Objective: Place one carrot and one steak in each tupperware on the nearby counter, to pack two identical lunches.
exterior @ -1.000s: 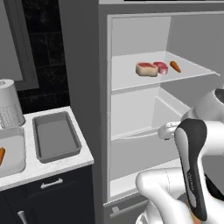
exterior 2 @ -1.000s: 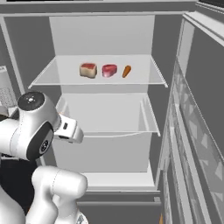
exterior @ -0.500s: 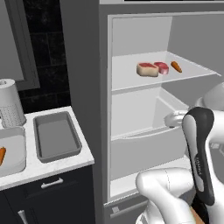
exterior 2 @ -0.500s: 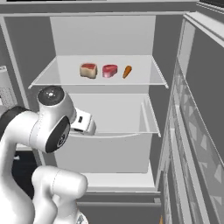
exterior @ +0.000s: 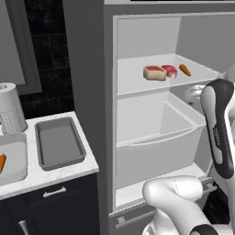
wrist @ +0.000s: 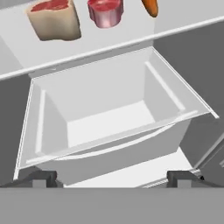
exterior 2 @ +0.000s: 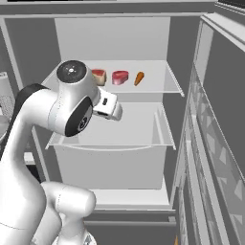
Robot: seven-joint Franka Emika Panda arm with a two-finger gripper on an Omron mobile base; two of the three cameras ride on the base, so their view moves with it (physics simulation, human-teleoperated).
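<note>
On the open fridge's upper shelf (exterior: 137, 78) lie a tan-edged steak (exterior: 155, 72), a smaller red steak (exterior: 169, 70) and a carrot (exterior: 185, 69). The hand view looks forward and down, with the same steak (wrist: 54, 17), steak (wrist: 105, 11) and carrot (wrist: 150, 6) at the top. My gripper (wrist: 111, 179) is open and empty, above the drawer and about level with the shelf; my hand (exterior 2: 109, 106) points into the fridge. On the counter (exterior: 55, 174) sit two tupperware: the darker (exterior: 59, 142) holds nothing, the lighter (exterior: 16, 153) holds a carrot (exterior: 2, 163).
A clear drawer (wrist: 109, 118) juts out under the shelf, lower than the fingertips. The fridge door (exterior 2: 215, 143) stands open on the right. A white canister (exterior: 10, 108) stands at the back of the counter, behind the lighter tray.
The arm has swung up and towards the fridge, bringing the hand closer to the shelf. The jaws stay open. The food has not moved.
</note>
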